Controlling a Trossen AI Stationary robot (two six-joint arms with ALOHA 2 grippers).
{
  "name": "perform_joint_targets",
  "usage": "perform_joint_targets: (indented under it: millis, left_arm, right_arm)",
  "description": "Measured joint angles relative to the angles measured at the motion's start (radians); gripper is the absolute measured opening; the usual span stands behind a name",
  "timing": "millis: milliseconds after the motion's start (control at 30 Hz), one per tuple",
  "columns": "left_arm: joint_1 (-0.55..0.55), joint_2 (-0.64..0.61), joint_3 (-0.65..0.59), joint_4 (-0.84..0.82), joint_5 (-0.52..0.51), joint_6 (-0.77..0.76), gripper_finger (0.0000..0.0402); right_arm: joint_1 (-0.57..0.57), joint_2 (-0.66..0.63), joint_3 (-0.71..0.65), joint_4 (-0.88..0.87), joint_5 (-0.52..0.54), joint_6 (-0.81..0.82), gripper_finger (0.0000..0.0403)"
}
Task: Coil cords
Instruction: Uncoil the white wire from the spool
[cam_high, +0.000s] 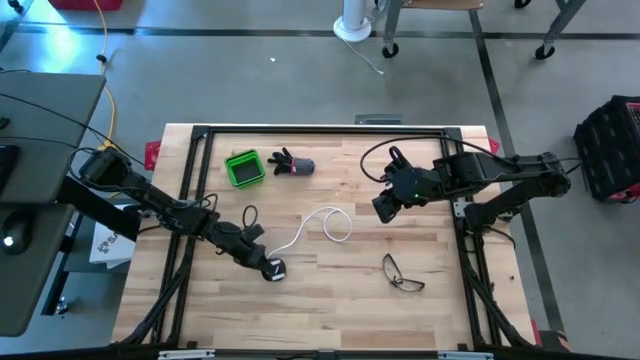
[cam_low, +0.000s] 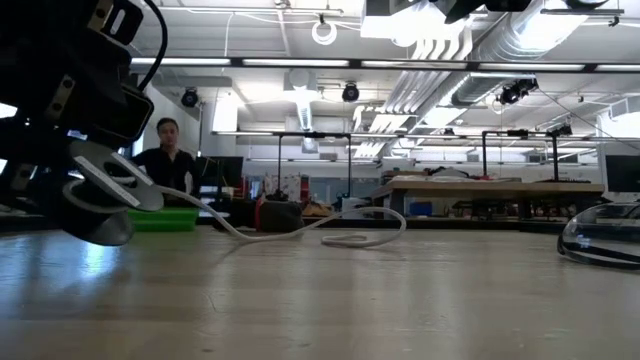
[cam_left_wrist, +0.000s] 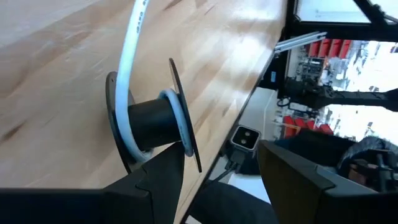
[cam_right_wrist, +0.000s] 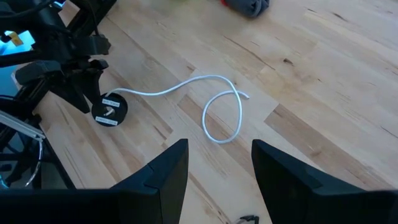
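Observation:
The small round black reel (cam_high: 276, 269) sits near the table's near left. It is tilted in the low view (cam_low: 100, 195). The thin white cord (cam_high: 318, 222) runs from the reel's hub (cam_left_wrist: 152, 121) toward the table's middle. There it lies slack in a loop (cam_right_wrist: 219, 109) flat on the wood. My left gripper (cam_high: 260, 260) is open, low at the reel, which stands at one finger and not between the two. My right gripper (cam_high: 386, 208) is open and empty, above the table to the right of the loop. My left gripper touches the reel with one fingertip (cam_left_wrist: 163, 167) only. It stands at the hub, between the two flanges (cam_left_wrist: 181, 118). The other finger (cam_left_wrist: 292, 177) is well apart from the reel. The cord makes a part turn round the hub (cam_left_wrist: 127, 124).
A green box (cam_high: 244, 168) and a dark, red-banded bundle (cam_high: 292, 164) lie at the far left of the table. Eyeglasses (cam_high: 402, 274) lie near the front right. A person (cam_low: 165, 150) shows in the room beyond the table.

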Motion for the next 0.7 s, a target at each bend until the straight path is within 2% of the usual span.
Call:
perform_joint_targets:
  millis: [700]
  left_arm:
    - [0.018, 0.000, 0.000, 0.003, -0.011, -0.008, 0.0197]
  right_arm:
    - [0.000, 0.000, 0.000, 0.000, -0.007, 0.000, 0.0171]
